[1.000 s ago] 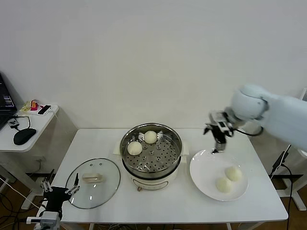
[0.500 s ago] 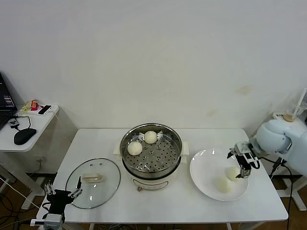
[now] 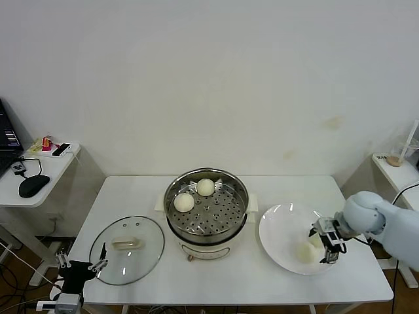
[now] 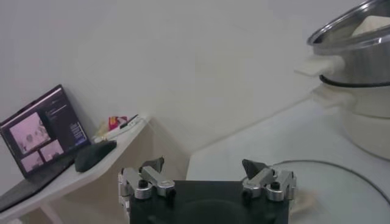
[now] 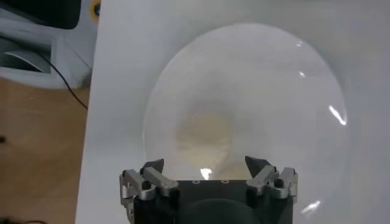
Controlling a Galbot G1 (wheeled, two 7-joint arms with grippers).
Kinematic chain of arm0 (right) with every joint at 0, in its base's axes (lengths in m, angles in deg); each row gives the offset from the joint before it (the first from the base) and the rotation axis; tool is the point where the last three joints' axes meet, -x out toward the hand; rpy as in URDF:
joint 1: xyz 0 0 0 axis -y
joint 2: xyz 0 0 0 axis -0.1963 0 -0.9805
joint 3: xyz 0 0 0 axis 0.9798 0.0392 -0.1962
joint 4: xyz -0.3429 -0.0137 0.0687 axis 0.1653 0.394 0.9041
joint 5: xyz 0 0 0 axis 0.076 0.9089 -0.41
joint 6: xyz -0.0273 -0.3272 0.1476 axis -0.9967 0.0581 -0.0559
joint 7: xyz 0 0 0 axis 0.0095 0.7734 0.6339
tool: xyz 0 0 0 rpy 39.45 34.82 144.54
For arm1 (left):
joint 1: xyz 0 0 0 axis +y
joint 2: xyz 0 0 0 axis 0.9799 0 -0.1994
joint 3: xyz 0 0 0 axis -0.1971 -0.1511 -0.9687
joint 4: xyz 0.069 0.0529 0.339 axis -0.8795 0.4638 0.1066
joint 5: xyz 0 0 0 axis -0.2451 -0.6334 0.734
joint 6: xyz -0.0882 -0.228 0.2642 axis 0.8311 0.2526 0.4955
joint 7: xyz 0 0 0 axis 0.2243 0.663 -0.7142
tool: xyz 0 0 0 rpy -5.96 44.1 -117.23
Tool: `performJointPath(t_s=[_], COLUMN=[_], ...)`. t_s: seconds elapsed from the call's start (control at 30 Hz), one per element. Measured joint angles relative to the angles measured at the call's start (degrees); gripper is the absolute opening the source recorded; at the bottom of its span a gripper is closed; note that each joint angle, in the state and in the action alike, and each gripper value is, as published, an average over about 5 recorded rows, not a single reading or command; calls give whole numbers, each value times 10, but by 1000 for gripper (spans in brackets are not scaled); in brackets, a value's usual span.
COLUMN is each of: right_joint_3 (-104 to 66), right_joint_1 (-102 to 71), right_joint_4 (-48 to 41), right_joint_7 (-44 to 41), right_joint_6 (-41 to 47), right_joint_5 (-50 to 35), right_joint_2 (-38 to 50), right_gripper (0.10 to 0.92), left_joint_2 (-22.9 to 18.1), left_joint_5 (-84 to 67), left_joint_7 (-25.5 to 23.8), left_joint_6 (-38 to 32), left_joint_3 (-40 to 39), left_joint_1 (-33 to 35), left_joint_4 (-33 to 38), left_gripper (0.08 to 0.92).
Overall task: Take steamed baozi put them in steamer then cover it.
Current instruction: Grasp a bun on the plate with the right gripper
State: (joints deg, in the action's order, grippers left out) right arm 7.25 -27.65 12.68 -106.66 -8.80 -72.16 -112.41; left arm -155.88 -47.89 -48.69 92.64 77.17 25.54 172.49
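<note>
Baozi (image 3: 304, 252) beneath open right end effector (image 3: 327, 243)

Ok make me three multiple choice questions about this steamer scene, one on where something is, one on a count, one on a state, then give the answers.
1. Where does the lid lie?
A. on the steamer
B. on the table, to the robot's left of the steamer
C. on the plate

2. How many baozi sit in the steamer?
A. none
B. two
C. four

3. How is the right gripper?
A. open, over the plate
B. shut on the lid
C. parked off the table

Answers:
1 B, the lid lies flat beside the steamer.
2 B, two baozi rest on the tray.
3 A, its jaws stand apart above the plate, by a baozi.
</note>
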Motion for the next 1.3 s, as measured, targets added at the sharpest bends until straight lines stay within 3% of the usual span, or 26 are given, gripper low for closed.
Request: performJointPath(t_s=[0.4,0.83,1.3], right_joint_3=[-18,-28,-27], right_joint_1=[-37,-44,-29], right_joint_4=[-25,-35,-25], right_joint_7=[9,14,-3], right_joint_6=[13,25,28], right_joint_5=[18,24,20], right_joint_2=[-26,-40,-30], right_gripper=[820,682,620], left_joint_2=[-2,-2,-4], left_joint_5=[-1,-1,-2], left_joint_7=[0,0,1], left_joint_6=[-1,-1,-1], left_joint_3=[2,2,2], left_joint_1=[-2,-4,-3], left_joint_4=[-4,-4,1], left_gripper=[823,823,823])
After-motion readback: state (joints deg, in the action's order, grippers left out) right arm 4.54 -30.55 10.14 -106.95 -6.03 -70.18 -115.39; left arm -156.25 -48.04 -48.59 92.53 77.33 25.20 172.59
